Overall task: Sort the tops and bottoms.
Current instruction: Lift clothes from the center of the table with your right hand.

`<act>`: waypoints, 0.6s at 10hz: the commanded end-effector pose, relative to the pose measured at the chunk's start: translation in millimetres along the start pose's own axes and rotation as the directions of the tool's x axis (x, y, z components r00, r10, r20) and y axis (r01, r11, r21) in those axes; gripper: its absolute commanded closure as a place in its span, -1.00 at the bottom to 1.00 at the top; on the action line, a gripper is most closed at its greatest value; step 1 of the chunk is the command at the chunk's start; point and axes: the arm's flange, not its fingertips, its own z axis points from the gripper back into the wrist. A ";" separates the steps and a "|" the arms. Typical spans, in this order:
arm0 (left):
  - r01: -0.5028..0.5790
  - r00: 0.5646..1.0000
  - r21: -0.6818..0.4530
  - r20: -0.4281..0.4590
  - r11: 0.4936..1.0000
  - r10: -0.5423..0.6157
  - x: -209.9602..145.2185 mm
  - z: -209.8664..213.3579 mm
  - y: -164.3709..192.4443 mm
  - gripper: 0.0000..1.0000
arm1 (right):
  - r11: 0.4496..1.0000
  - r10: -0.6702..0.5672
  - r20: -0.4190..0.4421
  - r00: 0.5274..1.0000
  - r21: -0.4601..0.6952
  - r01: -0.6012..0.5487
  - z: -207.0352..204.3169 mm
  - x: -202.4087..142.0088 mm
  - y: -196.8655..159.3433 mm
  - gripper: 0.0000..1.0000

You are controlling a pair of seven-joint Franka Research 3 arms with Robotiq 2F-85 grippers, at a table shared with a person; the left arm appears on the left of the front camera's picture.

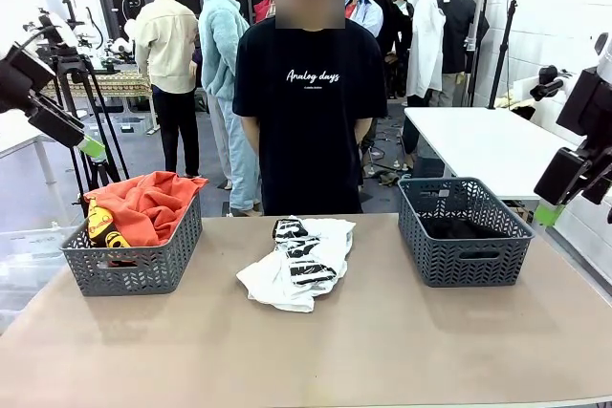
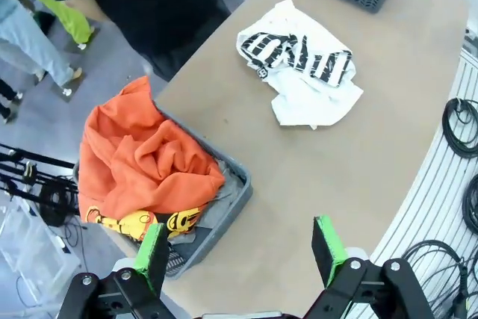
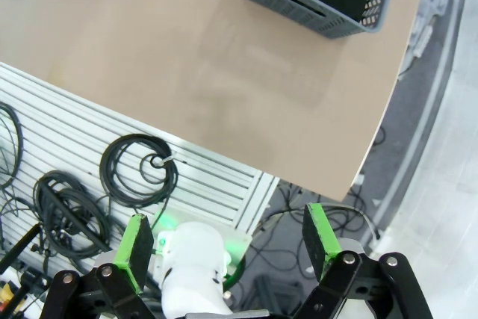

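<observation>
A white top with black print [image 1: 296, 260] lies crumpled at the table's middle, also in the left wrist view [image 2: 302, 72]. An orange top [image 1: 143, 205] with a yellow graphic [image 2: 149, 222] fills the left grey basket [image 1: 134, 269]; pale grey fabric [image 2: 218, 203] peeks out under it. Dark fabric [image 1: 454, 228] lies in the right grey basket [image 1: 464, 255]; I cannot tell if it is bottoms. My left gripper [image 1: 92, 149] hovers open, high above the left basket [image 2: 240, 252]. My right gripper [image 1: 547, 214] hangs open and empty off the table's right edge [image 3: 228, 248].
A person in a black T-shirt [image 1: 306, 112] stands at the far edge, hands behind the back. A white table [image 1: 488, 145] stands behind on the right, a tripod [image 1: 86, 102] on the left. Cables [image 3: 138, 169] lie on the slatted metal bench by the near edge.
</observation>
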 end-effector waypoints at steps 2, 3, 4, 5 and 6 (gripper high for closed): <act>0.014 0.998 -0.016 -0.065 1.000 -0.015 8.9 -23.5 12.3 -1.00 | 1.000 -0.004 -0.011 1.000 -0.004 0.004 -1.5 -0.5 0.2 -1.00; 0.010 1.000 -0.012 -0.014 1.000 -0.010 2.5 -7.8 0.1 -1.00 | 1.000 -0.004 -0.011 1.000 -0.004 0.004 -1.5 -0.5 0.2 -1.00; 0.010 1.000 -0.012 -0.014 1.000 -0.010 2.5 -7.8 0.1 -1.00 | 1.000 -0.004 -0.011 1.000 -0.004 0.004 -1.5 -0.5 0.2 -1.00; 0.010 1.000 -0.012 -0.014 1.000 -0.010 2.5 -7.8 0.1 -1.00 | 1.000 -0.004 -0.011 1.000 -0.004 0.004 -1.5 -0.5 0.2 -1.00; 0.010 1.000 -0.012 -0.014 1.000 -0.010 2.5 -7.8 0.1 -1.00 | 1.000 -0.004 -0.011 1.000 -0.004 0.004 -1.5 -0.5 0.2 -1.00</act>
